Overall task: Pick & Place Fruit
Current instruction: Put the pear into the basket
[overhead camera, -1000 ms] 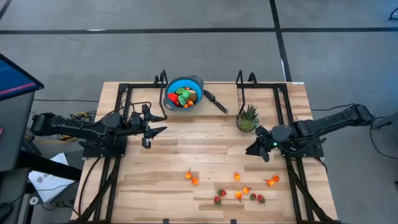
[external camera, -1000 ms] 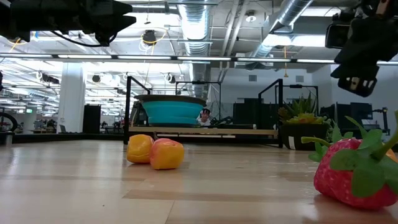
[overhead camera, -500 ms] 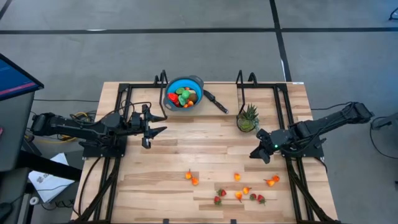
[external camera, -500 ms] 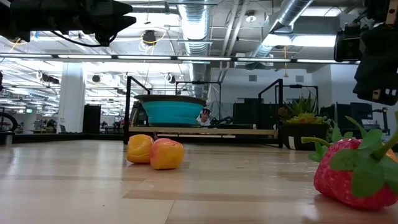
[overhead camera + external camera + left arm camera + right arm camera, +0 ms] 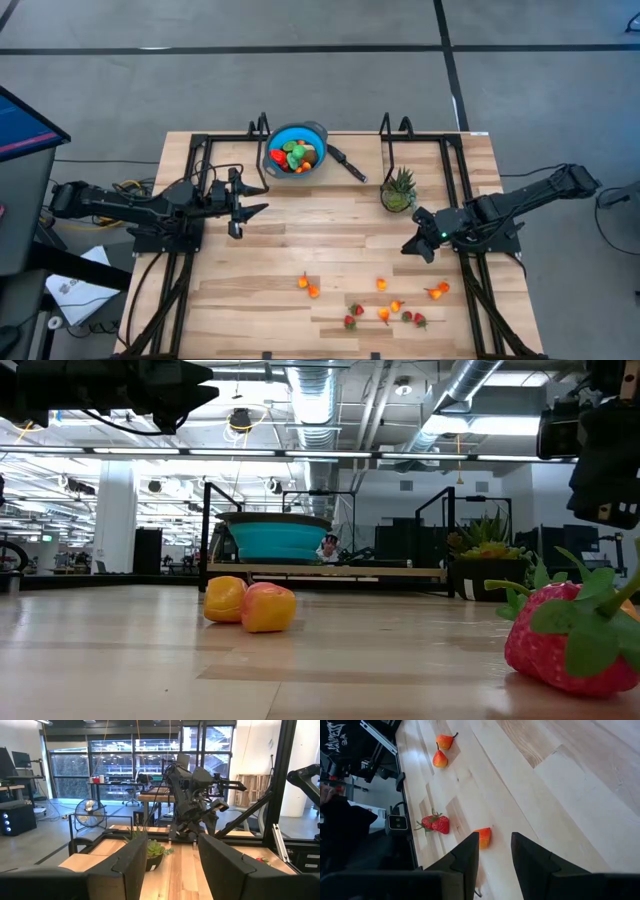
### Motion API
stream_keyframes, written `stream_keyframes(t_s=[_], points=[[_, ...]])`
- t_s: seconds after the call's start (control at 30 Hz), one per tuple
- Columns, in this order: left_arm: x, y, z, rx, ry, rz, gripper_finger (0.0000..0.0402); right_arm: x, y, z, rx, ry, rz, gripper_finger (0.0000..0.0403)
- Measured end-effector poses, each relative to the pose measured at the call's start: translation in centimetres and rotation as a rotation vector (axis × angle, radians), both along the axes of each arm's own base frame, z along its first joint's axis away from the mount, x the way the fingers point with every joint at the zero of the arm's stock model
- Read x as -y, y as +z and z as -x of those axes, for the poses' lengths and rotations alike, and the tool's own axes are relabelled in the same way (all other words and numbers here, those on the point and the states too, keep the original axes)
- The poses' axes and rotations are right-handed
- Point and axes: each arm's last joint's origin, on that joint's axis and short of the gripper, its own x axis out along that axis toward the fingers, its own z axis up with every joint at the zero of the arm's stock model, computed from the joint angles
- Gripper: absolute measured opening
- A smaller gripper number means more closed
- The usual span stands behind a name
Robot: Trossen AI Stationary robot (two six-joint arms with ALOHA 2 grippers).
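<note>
A: where's the fruit (image 5: 383,313) rn?

B: mostly loose across the lower middle-right of the table (image 5: 280,240), some already in the blue bowl (image 5: 296,149) at top center.

A: grippers?

B: left gripper (image 5: 250,210) center-left, fingers apart, nothing in them. right gripper (image 5: 407,246) mid-right by the plant (image 5: 398,189), fingers parted, empty too.

in the low view the nearest strawberry (image 5: 572,640) is cut off by the picture's edge, and the blue bowl (image 5: 279,541) hides its contents behind its wall. from above, the scattered fruit (image 5: 383,313) well apart from the bowl is small but can be told piece by piece.
</note>
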Motion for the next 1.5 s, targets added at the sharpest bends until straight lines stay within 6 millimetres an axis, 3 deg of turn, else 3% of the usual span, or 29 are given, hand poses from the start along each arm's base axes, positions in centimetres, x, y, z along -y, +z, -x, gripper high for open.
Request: stream_keyframes(t_s=[0.27, 0.63, 0.9, 1.2, 1.33, 1.5], points=[[0.0, 0.0, 0.0, 0.0, 0.0, 0.0, 0.0173, 0.0, 0.0, 0.0, 0.005, 0.012, 0.015, 0.0108], [0.0, 0.0, 0.0, -0.003, 0.0, 0.0, 0.0173, 0.0, 0.3, -0.2, 0.092, 0.141, 0.173, 0.0108], [0.0, 0.0, 0.0, -0.003, 0.0, 0.0, 0.0173, 0.6, 1.2, -1.0, 0.153, -0.038, 0.003, 0.0108], [0.0, 0.0, 0.0, -0.003, 0.002, -0.006, 0.0173, 0.6, 3.0, -1.3, 0.192, -0.099, -0.056, 0.0107], [0.0, 0.0, 0.0, -0.002, 0.001, -0.005, 0.0173, 0.3, 4.3, -1.8, 0.203, -0.094, -0.033, 0.0087], [0.0, 0.0, 0.0, -0.003, 0.001, -0.004, 0.0172, -0.4, 5.1, -2.4, 0.082, -0.067, 0.045, 0.0026]])
